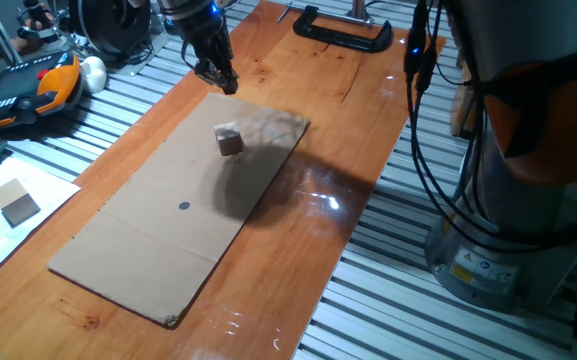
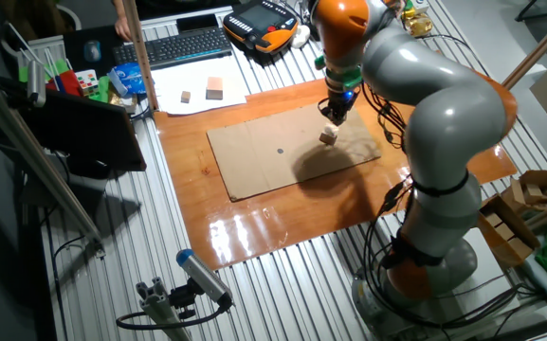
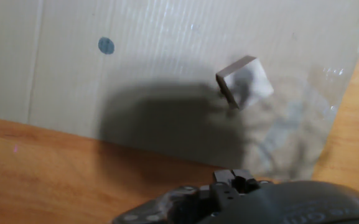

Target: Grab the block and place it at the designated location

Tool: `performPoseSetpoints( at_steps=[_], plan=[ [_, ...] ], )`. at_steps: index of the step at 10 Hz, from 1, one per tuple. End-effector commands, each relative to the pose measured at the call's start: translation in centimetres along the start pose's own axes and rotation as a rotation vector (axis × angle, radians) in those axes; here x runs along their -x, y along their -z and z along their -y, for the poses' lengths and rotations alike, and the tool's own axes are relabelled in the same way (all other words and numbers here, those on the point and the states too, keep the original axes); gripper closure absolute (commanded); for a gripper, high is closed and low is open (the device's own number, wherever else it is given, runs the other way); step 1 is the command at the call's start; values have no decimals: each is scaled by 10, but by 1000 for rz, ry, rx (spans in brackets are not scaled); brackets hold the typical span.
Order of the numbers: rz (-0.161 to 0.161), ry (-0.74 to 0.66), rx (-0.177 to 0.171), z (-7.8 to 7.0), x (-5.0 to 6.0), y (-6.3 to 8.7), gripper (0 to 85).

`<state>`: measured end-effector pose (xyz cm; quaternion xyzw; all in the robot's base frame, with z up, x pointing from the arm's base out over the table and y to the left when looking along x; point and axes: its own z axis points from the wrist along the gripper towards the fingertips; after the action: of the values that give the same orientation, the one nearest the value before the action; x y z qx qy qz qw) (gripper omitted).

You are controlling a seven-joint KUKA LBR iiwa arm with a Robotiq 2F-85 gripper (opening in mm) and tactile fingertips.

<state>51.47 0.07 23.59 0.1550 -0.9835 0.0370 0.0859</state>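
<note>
The block [image 1: 229, 139] is a small wooden cube lying free on the brown cardboard sheet [image 1: 148, 240], near its far right corner. It also shows in the other fixed view [image 2: 328, 136] and in the hand view [image 3: 245, 81]. My gripper [image 1: 221, 78] hangs in the air above and just beyond the block, not touching it. Its fingers look like one dark tip, so I cannot make out a gap. The designated location [image 1: 184, 207] is a small dark dot printed mid-sheet, also visible in the hand view [image 3: 106, 45], well apart from the block.
A black clamp [image 1: 342, 33] lies at the far end of the orange wooden board. A bigger tan cube [image 1: 15, 201] rests on white paper to the left. The orange-and-black pendant [image 1: 28, 88] sits at the back left, and the arm's grey base [image 1: 513, 200] stands to the right.
</note>
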Motion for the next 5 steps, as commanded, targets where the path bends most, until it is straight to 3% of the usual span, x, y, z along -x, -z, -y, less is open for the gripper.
performPoseSetpoints(
  at_steps=[1, 3, 5],
  plan=[
    [102, 8, 62, 0, 0, 0, 843],
    [87, 13, 116, 0, 0, 0, 843],
    [148, 29, 126, 0, 0, 0, 843]
  ],
)
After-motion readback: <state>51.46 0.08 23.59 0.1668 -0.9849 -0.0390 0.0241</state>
